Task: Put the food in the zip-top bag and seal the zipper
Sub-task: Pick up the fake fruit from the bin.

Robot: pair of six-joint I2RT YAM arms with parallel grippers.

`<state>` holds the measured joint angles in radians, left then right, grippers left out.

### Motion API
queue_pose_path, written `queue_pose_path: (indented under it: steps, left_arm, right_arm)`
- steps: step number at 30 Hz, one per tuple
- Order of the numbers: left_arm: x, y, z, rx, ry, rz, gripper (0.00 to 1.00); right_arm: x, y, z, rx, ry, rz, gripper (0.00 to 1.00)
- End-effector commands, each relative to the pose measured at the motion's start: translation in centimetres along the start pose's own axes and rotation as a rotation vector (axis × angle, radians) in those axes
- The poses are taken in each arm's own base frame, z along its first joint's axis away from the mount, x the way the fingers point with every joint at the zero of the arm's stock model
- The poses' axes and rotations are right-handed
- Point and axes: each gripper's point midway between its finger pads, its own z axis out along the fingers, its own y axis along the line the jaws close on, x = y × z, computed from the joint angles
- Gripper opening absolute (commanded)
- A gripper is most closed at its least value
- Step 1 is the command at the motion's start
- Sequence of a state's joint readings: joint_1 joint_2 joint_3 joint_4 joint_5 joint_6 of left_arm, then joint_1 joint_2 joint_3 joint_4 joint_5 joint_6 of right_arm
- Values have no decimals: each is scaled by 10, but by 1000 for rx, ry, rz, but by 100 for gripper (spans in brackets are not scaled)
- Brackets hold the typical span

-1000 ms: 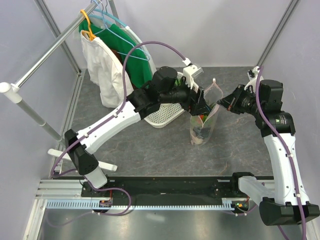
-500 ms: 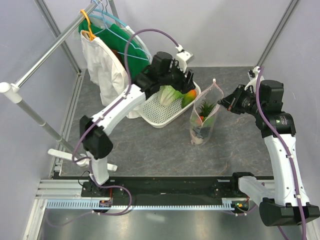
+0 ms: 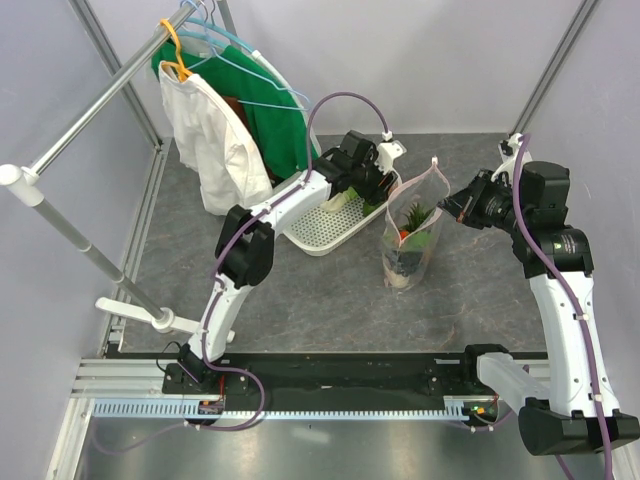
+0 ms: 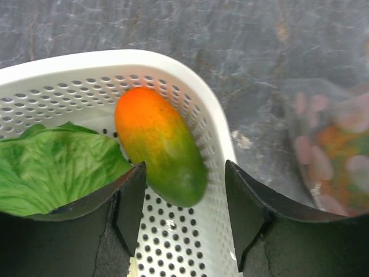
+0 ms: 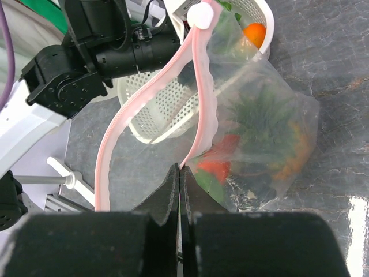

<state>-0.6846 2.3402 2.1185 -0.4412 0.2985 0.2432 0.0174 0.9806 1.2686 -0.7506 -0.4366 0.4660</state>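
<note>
The left gripper (image 4: 184,168) hangs open over the white basket (image 4: 190,92), a finger on each side of the orange-green fruit (image 4: 158,144), ready to pinch. The basket wall is close. The right gripper (image 5: 180,171) pinches the pink zipper (image 5: 203,86), holding the zip-top bag (image 5: 277,104) up with its mouth open and food (image 5: 216,167) inside.
</note>
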Motion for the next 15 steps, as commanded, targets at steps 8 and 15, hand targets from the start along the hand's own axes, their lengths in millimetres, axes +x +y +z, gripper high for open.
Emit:
queue_pose_path:
  steps: [8,15]
  left_arm:
    - [-38,39,-6,-102,-136,29,58]
    - [-21,35,7,-77,-99,14,58]
  right_arm:
    - [-19,9,-6,-15,-70,-37,0]
    - [-20,7,-4,-6,-70,-30,0]
